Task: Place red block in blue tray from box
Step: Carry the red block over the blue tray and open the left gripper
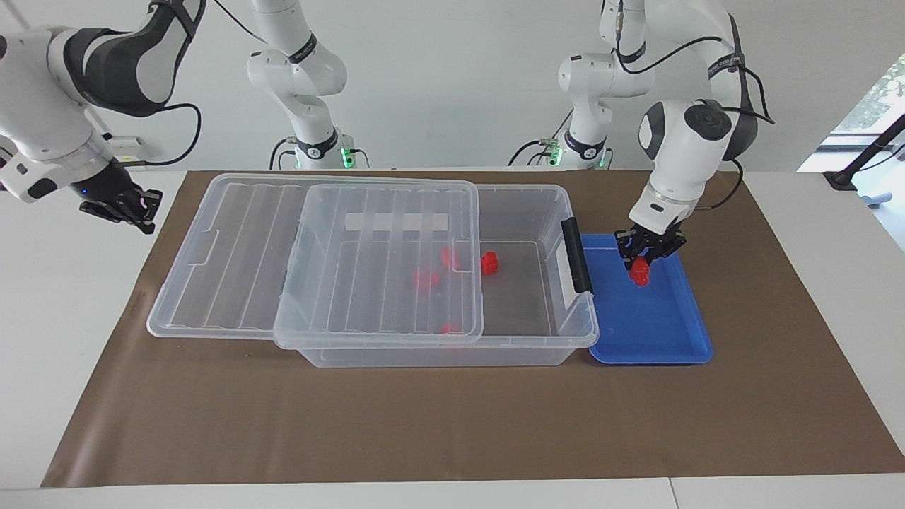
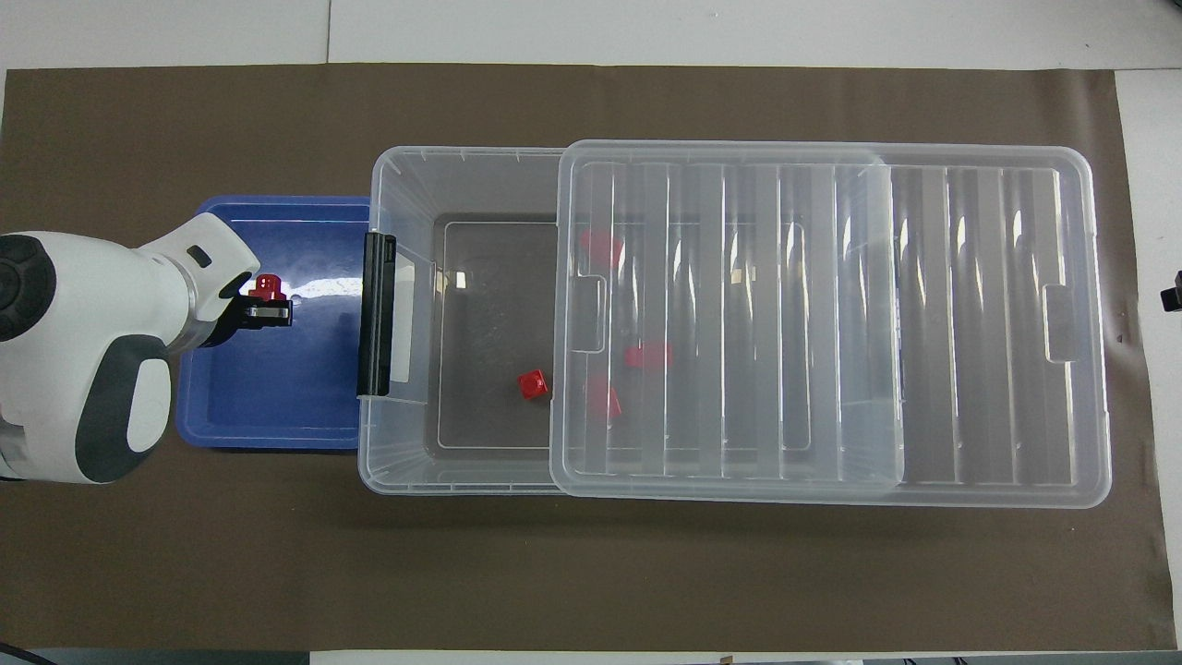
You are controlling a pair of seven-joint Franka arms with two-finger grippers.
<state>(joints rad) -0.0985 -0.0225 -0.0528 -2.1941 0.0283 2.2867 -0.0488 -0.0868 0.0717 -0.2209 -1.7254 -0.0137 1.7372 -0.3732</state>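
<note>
My left gripper [image 1: 640, 263] is over the blue tray [image 1: 657, 332], shut on a red block [image 1: 641, 273] held in the air well above the tray floor. In the overhead view the same gripper [image 2: 266, 301] and block [image 2: 268, 286] are over the tray [image 2: 277, 406]. The box [image 1: 431, 355] stands beside the tray, with its lid [image 1: 318, 247] slid toward the right arm's end. One red block [image 1: 489, 263] lies in the uncovered part of the box [image 2: 462, 157]. Three more show through the lid. My right gripper [image 1: 119, 205] moves in the air off the mat's end.
The box's black clip handle [image 1: 576, 254] stands up between the box opening and the tray. The shifted lid [image 2: 831, 314] overhangs the box toward the right arm's end. A brown mat [image 1: 452, 424] covers the table.
</note>
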